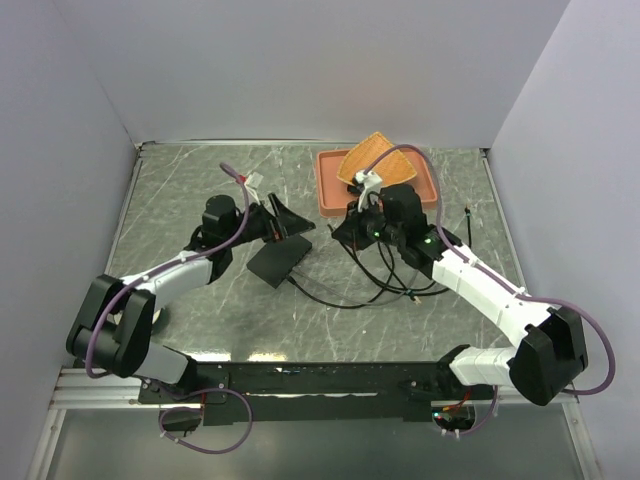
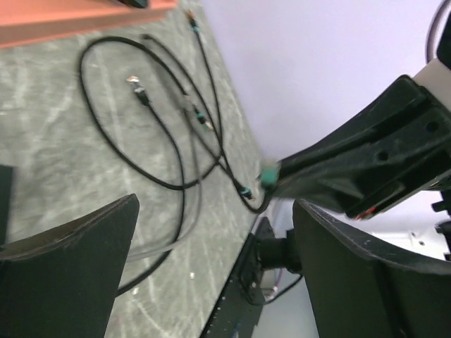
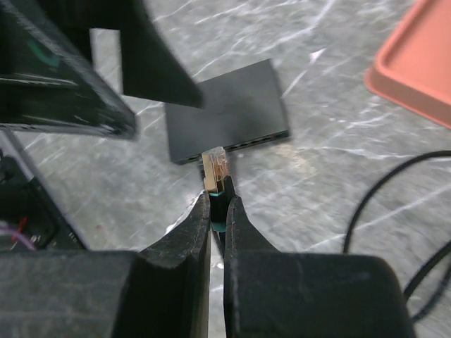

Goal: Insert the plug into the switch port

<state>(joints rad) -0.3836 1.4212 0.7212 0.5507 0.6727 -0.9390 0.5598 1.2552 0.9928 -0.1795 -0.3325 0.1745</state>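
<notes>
Your right wrist view shows the right gripper point(image 3: 217, 211) pinching the plug point(image 3: 215, 169) high above the table; overhead shows the left gripper point(image 1: 292, 222) spread wide beside the black box point(image 1: 277, 262).

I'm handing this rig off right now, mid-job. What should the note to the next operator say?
Left gripper: open, empty, close to the switch.
Right gripper: shut on the plug, tip aimed at the left gripper.
The switch lies flat on the table, its port edge facing the plug. The cable lies slack near the terracotta tray.
Done: plug gripped and lifted.
Left: close the gap and push the plug into a port.
</notes>
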